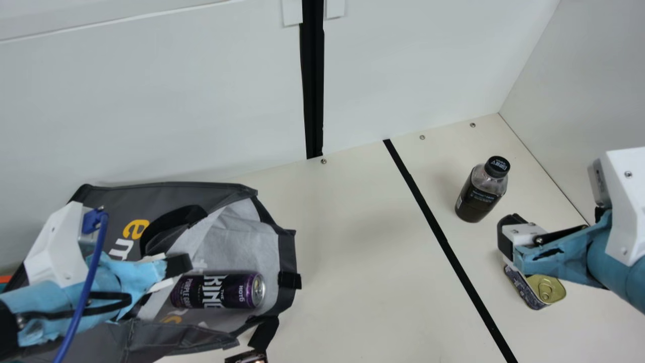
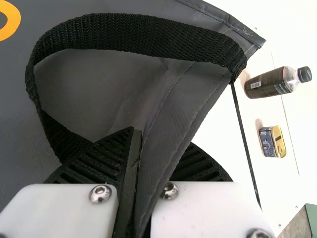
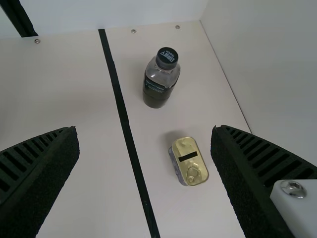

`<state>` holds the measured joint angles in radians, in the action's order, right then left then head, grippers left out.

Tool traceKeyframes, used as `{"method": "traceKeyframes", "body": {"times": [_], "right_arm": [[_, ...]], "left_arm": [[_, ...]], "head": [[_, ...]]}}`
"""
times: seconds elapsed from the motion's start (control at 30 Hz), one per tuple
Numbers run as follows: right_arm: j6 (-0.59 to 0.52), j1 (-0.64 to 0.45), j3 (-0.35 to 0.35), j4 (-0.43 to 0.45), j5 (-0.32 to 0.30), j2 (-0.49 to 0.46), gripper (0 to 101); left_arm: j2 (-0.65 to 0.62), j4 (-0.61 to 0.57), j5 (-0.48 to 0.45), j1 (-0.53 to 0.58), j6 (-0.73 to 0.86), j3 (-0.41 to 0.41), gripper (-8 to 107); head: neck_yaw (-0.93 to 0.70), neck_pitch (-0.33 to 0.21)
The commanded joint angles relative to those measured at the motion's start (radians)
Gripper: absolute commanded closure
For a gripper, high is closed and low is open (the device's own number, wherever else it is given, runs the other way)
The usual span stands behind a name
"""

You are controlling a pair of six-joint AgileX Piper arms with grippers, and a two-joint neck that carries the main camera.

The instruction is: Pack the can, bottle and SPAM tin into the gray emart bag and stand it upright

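The gray bag (image 1: 171, 201) lies on its side at the left, mouth toward the table's middle, with the purple can (image 1: 219, 290) lying inside the opening. My left gripper (image 1: 174, 272) is at the bag's mouth; in the left wrist view the left gripper (image 2: 143, 183) is shut on the bag's gray edge (image 2: 171, 124), below the black handle (image 2: 143, 37). The dark bottle (image 1: 481, 191) stands upright at the right. Nearer lies the SPAM tin (image 1: 541, 290), beside and partly behind my right gripper (image 1: 509, 242). In the right wrist view the right gripper (image 3: 143, 158) stands open above the tin (image 3: 189, 161).
A black tape line (image 1: 443, 242) runs along the table (image 1: 352, 262) between bag and bottle. White walls (image 1: 428, 65) rise behind and at the right. A small dark object (image 1: 248, 357) shows at the near edge by the bag's strap.
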<state>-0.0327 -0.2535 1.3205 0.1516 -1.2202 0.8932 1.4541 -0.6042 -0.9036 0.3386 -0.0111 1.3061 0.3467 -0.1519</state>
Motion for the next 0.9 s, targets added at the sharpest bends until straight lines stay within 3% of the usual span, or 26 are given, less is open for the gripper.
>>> {"method": "traceKeyframes", "body": {"times": [0.0, 0.87], "right_arm": [[0.005, 0.002, -0.001, 0.004, 0.0, -0.001, 6], [0.046, 0.078, 0.055, 0.06, 0.0, 0.111, 6]], "left_arm": [[0.0, 0.0, 0.0, 0.0, 0.0, 0.0, 107], [0.0, 0.0, 0.0, 0.0, 0.0, 0.0, 107]], "head": [[0.002, -0.023], [0.002, -0.023]]}}
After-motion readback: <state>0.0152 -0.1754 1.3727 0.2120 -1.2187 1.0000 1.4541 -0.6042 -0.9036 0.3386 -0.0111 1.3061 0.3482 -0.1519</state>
